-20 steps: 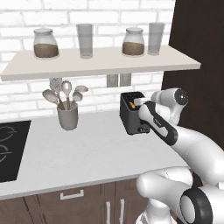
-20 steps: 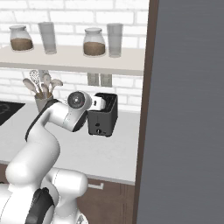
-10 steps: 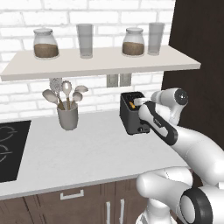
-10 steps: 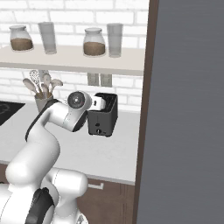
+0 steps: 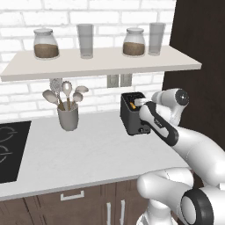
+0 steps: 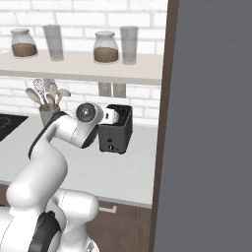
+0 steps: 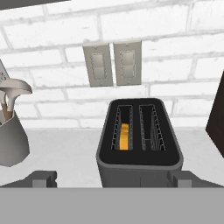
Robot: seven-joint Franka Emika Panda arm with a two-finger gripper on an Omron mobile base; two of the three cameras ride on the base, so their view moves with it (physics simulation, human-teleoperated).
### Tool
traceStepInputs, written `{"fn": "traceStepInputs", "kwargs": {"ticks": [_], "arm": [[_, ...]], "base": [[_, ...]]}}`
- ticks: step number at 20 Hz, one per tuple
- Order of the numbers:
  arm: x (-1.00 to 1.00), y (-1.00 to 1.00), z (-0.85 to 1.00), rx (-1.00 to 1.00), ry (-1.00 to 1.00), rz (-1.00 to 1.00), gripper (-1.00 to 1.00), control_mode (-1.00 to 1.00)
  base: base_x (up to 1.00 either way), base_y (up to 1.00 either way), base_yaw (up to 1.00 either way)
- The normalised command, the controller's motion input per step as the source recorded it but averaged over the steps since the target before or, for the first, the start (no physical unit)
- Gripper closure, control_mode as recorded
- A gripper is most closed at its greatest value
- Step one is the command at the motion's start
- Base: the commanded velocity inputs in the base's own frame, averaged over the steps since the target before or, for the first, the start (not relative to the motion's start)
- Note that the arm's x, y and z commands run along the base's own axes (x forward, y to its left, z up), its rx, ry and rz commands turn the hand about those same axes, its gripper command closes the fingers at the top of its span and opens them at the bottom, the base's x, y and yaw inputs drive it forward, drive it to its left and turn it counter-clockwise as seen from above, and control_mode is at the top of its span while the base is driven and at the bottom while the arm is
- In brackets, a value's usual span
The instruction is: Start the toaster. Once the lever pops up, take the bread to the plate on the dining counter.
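1. Nothing has moved since the earlier frames: arm, toaster [image 5: 134,113] and utensil crock [image 5: 68,116] sit as before.
2. Gripper [image 7: 111,178] hovers just in front of the toaster, jaws fully apart and holding nothing, one fingertip showing to either side of the toaster's front face.
3. Bread [image 7: 124,136] sits low in the toaster's left slot as seen from the hand; right slot is bare. Likely placed so for toasting; lever pushed down.
4. Judged step: wait for the lever to pop up; toaster already started.
5. Room around the toaster: brick wall and outlet plates [image 7: 113,63] close behind it, dark cabinet panel [image 6: 211,123] near on one side, open white counter [image 5: 88,151] on the crock side and in front.
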Motion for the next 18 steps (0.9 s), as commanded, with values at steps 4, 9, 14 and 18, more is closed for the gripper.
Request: {"fn": "traceStepInputs", "kwargs": {"ticks": [4, 9, 14, 18], "arm": [[0.0, 0.0, 0.0, 0.0, 0.0, 0.0, -1.0, -1.0], [0.0, 0.0, 0.0, 0.0, 0.0, 0.0, -1.0, -1.0], [0.0, 0.0, 0.0, 0.0, 0.0, 0.0, -1.0, -1.0], [0.0, 0.0, 0.0, 0.0, 0.0, 0.0, -1.0, -1.0]], "base": [[0.0, 0.0, 0.0], [0.0, 0.0, 0.0], [0.0, 0.0, 0.0], [0.0, 0.0, 0.0]]}}
